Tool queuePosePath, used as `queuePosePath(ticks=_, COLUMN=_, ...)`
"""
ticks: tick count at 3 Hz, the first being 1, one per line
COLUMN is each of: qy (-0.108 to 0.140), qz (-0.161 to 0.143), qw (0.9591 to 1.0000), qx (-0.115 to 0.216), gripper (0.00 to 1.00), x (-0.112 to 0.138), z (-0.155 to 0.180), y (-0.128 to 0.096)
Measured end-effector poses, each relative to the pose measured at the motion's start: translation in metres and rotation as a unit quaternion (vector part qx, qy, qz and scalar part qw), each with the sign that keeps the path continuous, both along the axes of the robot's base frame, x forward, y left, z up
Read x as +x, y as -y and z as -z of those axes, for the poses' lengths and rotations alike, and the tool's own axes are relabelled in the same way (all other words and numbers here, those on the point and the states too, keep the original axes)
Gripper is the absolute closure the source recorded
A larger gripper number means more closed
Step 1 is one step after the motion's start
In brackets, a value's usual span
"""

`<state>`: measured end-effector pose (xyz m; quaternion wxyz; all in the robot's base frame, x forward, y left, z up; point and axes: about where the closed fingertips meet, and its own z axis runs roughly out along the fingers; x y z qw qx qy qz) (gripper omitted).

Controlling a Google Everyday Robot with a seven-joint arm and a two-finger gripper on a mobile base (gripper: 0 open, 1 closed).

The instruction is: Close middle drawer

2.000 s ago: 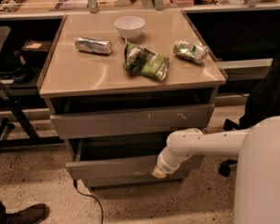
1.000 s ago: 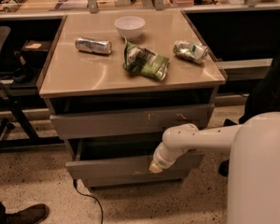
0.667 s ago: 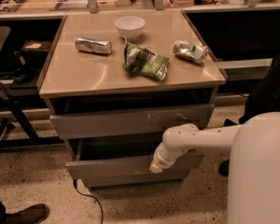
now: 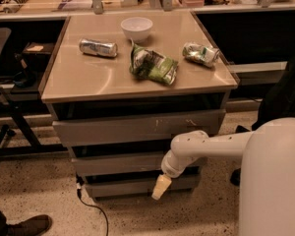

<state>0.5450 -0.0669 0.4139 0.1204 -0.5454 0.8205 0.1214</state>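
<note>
The middle drawer (image 4: pixel 118 163) is the plain grey front under the scratched top drawer front (image 4: pixel 137 127) of the tan-topped cabinet (image 4: pixel 88 80). It sits almost in line with the fronts above and below, with a thin dark gap over it. My gripper (image 4: pixel 160 187) hangs at the end of the white arm (image 4: pixel 206 146), its pale tip pointing down in front of the bottom drawer (image 4: pixel 123 187), just below the middle drawer's right part.
On the cabinet top lie a white bowl (image 4: pixel 136 27), a silver can (image 4: pixel 98 47), a green chip bag (image 4: pixel 152 65) and a crushed can (image 4: pixel 200 53). A black cable (image 4: pixel 91 205) runs on the floor at the left. A shoe (image 4: pixel 27 226) shows at the bottom left.
The middle drawer has gone in from sticking well out to nearly flush. My arm's wrist has moved left and in towards the cabinet, and the gripper tip now hangs lower.
</note>
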Motion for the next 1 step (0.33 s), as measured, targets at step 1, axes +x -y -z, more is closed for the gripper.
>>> queuePosePath(ticks=1, qy=0.0, qz=0.0, qw=1.0, qx=0.0, gripper=0.0, x=0.0, z=0.0, y=0.0)
